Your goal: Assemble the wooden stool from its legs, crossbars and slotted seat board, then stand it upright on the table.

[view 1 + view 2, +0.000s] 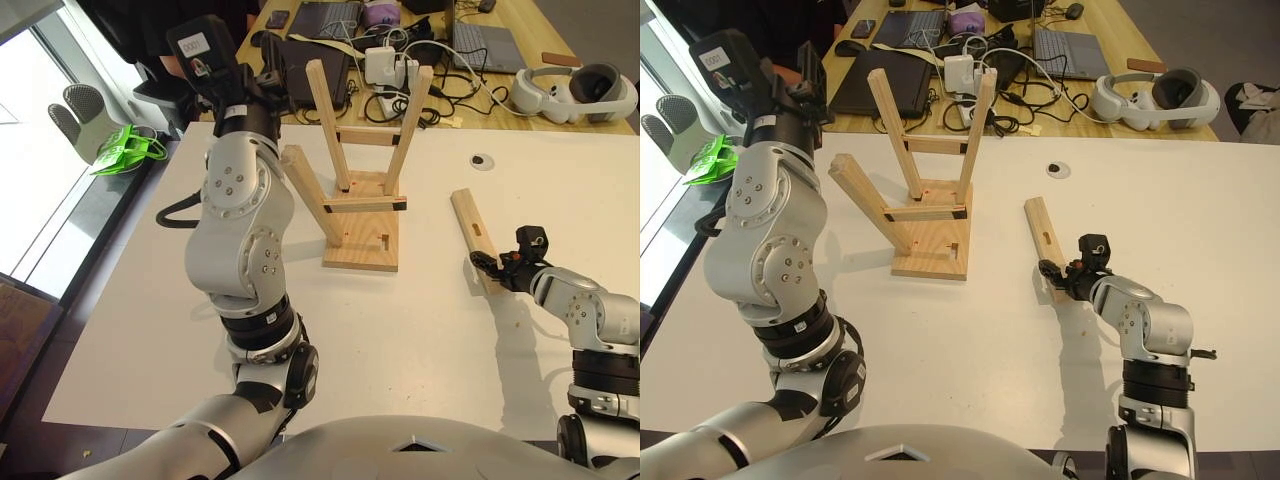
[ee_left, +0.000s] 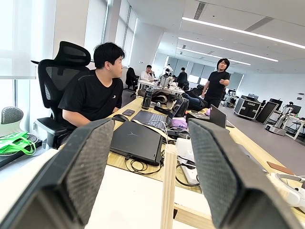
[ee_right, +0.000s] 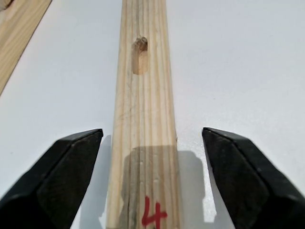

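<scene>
The slotted seat board [image 1: 362, 250] lies flat on the white table with three legs [image 1: 328, 120] sticking up, joined by crossbars [image 1: 365, 205]. A fourth, loose leg [image 1: 470, 230] lies flat to its right, marked with a red number at the near end [image 3: 143, 119]. My right gripper [image 1: 492, 268] is low at that near end and open, one finger on each side of the leg [image 1: 1043, 228]. My left gripper [image 1: 265, 85] is raised at the back left beside the standing legs, open and empty. One leg's top [image 2: 167, 191] shows beyond its fingers.
A wooden desk [image 1: 500, 50] behind the table carries laptops, cables, a power strip and a white headset [image 1: 575, 90]. A round grommet [image 1: 483, 160] sits in the table at the back right. A black cable loop [image 1: 175, 215] hangs at the left edge.
</scene>
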